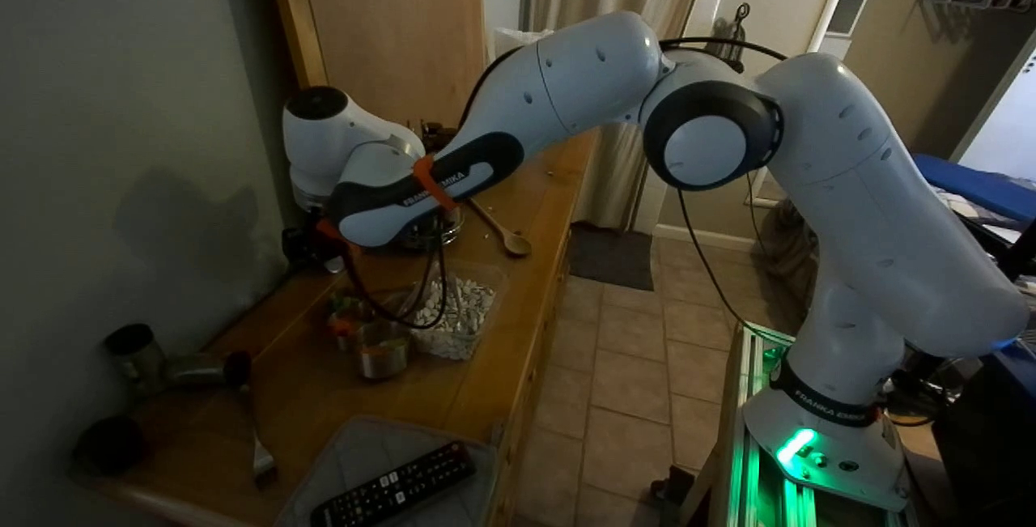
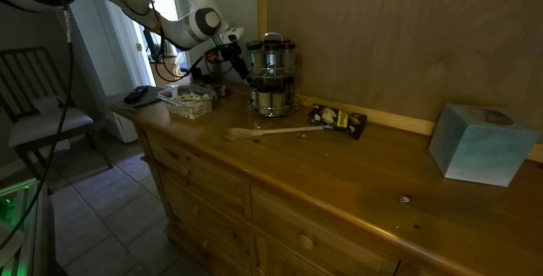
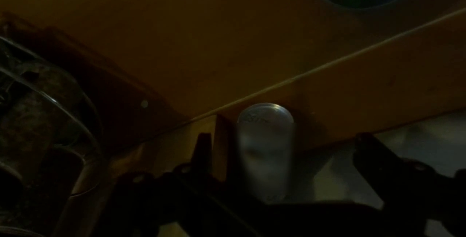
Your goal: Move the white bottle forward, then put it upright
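Fingers (image 3: 202,153) that I am remotely holding apart are flanking the presumed white bottle (image 3: 265,149) without gripping it, right of the spice rack (image 3: 54,102) in the wrist view, and, its tilt being unclear, I am judging forward movement and uprighting as probably remaining.

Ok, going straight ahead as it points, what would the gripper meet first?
Likely the white bottle, which shows between the open jaws of the gripper in the wrist view; how near it is, I can't tell.
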Controlling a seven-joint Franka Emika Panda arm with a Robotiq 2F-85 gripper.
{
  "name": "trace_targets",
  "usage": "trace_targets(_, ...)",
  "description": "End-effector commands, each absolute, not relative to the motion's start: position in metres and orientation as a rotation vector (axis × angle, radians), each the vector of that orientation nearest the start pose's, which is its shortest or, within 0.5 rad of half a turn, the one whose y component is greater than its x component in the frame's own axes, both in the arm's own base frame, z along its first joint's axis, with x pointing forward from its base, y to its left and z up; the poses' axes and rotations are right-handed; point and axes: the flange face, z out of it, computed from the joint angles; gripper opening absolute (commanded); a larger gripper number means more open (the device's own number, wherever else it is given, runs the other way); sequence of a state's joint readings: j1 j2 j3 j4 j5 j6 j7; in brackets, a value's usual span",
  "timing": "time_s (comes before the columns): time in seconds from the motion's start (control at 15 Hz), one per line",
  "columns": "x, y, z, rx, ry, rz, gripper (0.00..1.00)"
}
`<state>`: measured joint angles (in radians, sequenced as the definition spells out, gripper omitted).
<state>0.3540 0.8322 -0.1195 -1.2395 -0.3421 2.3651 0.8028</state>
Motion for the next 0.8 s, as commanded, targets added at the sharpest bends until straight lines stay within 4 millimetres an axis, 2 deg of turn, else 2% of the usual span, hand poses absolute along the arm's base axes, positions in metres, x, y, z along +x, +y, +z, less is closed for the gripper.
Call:
trace_targets(0.0, 0.769, 0.209, 0.294, -3.198, 0.433, -0.804, 1.0)
trace_targets(0.13, 0.772, 0.209, 0.291, -3.183, 0.43, -0.801, 0.98)
trace_targets(0.2, 0.773, 0.209, 0.289, -3.181, 0.427, -0.806, 0.87)
trace_targets(0.4, 0.776, 0.21, 0.286, -3.179, 0.416, -0.815, 0.71)
trace_targets(0.53, 0.777, 0.209, 0.284, -3.187, 0.414, -0.818, 0.69)
trace_targets(0.6, 0.777, 0.209, 0.283, -3.19, 0.413, -0.816, 0.74)
trace_targets(0.67, 0.778, 0.209, 0.282, -3.193, 0.414, -0.812, 0.72)
trace_targets(0.73, 0.778, 0.208, 0.281, -3.194, 0.414, -0.811, 0.75)
